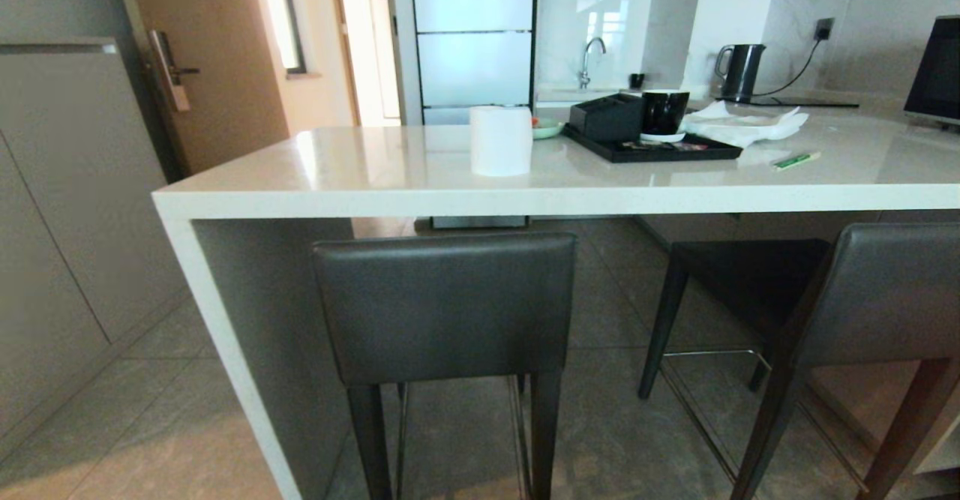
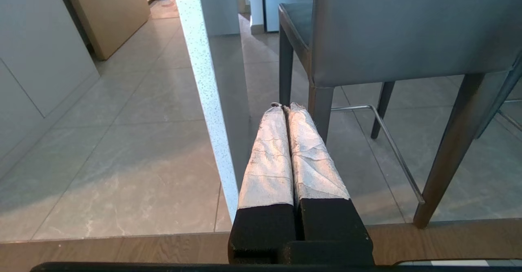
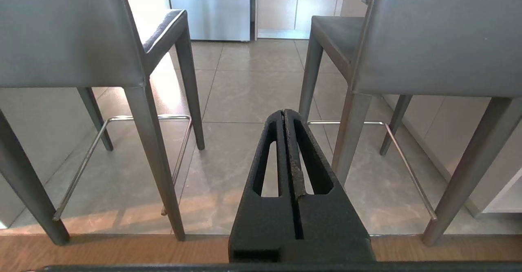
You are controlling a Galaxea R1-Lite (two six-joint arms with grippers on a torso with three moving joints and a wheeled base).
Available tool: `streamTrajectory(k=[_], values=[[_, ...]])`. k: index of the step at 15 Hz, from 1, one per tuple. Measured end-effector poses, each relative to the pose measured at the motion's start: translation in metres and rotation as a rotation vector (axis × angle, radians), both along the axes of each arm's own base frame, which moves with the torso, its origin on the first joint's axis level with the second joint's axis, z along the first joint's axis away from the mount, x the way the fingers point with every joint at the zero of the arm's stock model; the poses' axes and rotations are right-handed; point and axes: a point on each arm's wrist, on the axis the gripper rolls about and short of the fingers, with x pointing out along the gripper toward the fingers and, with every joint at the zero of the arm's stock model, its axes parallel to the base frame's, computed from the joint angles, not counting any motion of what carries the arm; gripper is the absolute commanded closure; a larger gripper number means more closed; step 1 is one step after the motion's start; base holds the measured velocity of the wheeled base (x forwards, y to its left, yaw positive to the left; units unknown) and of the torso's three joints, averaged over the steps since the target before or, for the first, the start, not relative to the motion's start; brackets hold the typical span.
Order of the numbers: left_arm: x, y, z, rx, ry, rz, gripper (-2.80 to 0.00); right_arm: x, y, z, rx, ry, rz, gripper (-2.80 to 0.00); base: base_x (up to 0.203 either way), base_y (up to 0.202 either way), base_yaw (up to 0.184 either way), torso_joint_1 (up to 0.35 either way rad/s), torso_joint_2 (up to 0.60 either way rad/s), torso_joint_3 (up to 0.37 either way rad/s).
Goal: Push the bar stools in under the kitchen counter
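- My left hand (image 2: 285, 108), fingers pressed together on nothing, hangs low near the counter (image 1: 420, 185) side panel.
- Left stool (image 1: 445, 305) at 6 o'clock, right stool (image 1: 862, 297) at 4; both stand out from the counter's edge.
- They look stiff, heavyish; I'd push the backrests.
- Black tray (image 1: 675, 152) at 1 o'clock holds a mug (image 1: 664, 112).
- Right hand (image 3: 285, 113) closed, empty, between stools.

Between my two stools (image 3: 69, 31) (image 3: 440, 35) bare floor (image 3: 248, 80) runs open under the surface (image 1: 525, 193). The side panel (image 2: 206, 100) walls off my left (backrests block the way at seat height).
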Motion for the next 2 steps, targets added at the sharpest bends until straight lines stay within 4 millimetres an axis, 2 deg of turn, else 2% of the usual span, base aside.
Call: streamTrajectory(k=[2], values=[[0.0000,0.0000,0.0000,0.000,0.000,0.000,0.00,0.0000,0.0000,0.0000,0.000,0.000,0.000,0.00,0.000,0.000,0.000,0.000,0.00,0.000]])
